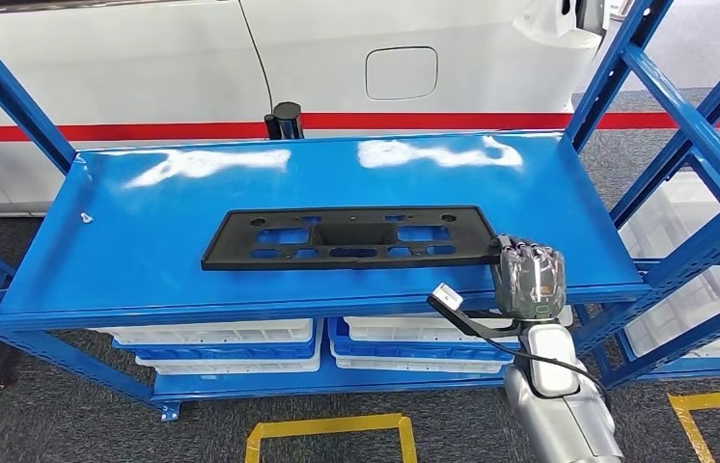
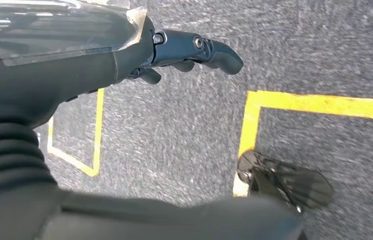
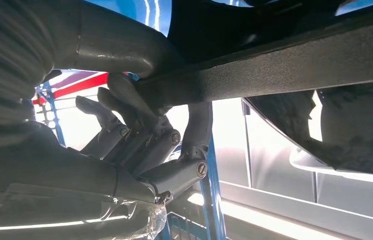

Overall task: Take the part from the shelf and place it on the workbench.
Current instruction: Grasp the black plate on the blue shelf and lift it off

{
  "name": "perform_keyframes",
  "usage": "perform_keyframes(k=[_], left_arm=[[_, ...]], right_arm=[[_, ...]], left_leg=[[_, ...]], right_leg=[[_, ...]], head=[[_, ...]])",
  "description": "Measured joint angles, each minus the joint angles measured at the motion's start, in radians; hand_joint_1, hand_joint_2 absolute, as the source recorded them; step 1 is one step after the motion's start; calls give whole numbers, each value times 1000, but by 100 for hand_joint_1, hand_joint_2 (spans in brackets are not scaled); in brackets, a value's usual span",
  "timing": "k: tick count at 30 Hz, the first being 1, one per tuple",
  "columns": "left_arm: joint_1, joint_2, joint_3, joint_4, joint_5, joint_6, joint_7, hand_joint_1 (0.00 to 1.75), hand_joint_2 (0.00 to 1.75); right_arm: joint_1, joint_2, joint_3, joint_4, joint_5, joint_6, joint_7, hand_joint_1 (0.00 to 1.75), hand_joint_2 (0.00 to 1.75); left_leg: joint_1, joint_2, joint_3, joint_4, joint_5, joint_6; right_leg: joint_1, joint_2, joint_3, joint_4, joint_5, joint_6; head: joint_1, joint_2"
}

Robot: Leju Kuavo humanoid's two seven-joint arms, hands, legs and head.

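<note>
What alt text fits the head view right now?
The robot's right hand grips the right end of a long black plastic part above the blue shelf. White bins sit on the level below; a white car body stands behind.

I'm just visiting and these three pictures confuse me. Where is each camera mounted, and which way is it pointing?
Head view: high on the robot, looking forward and down at the blue metal shelf with the long black plastic part; the silver right arm rises to the right hand at the part's end.
Left wrist view: behind the hanging left hand, facing grey carpet with yellow floor tape.
Right wrist view: behind the right hand, looking up along the part's underside.
Shared: head and right wrist views both show the right hand holding the part.
</note>
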Motion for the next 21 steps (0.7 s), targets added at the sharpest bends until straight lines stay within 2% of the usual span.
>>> perform_keyframes(k=[2, 7, 11, 14, 18, 21], left_arm=[[1, 0, 0, 0, -5, 15, 9, 0, 175], [1, 0, 0, 0, -7, 27, 15, 0, 175], [2, 0, 1, 0, -7, 19, 29, 0, 175], [2, -1, 3, 0, -7, 16, 35, 0, 175], [2, -4, 14, 0, -2, 27, 35, 0, 175], [2, -7, 25, 0, 3, 32, 35, 0, 175]], right_arm=[[7, 13, -21, -14, -51, 0, -71, 175, 175], [28, 97, -158, -68, -300, 0, -397, 175, 175], [30, 160, -258, -83, -521, 0, -593, 175, 175], [31, 180, -286, -86, -669, 3, -637, 175, 175], [41, 182, -276, -115, -892, 49, -644, 175, 175], [48, 181, -263, -141, -965, 83, -642, 175, 175]], left_leg=[[0, 0, 0, 0, 0, 0], [0, 0, 0, 0, 0, 0], [0, 0, 0, 0, 0, 0], [0, 0, 0, 0, 0, 0], [-1, 0, 0, 0, 0, 0], [-1, 1, 0, 0, 0, 0]], right_leg=[[0, 0, 0, 0, 0, 0], [0, 1, 0, 0, 0, 0], [0, 0, 0, 0, 0, 0], [0, 1, -1, 0, 0, 0], [0, 1, 0, 0, 0, 0], [0, 1, -1, 0, 0, 0]], head=[[0, 0], [0, 0], [0, 0], [0, 0], [0, 0], [0, 0]])
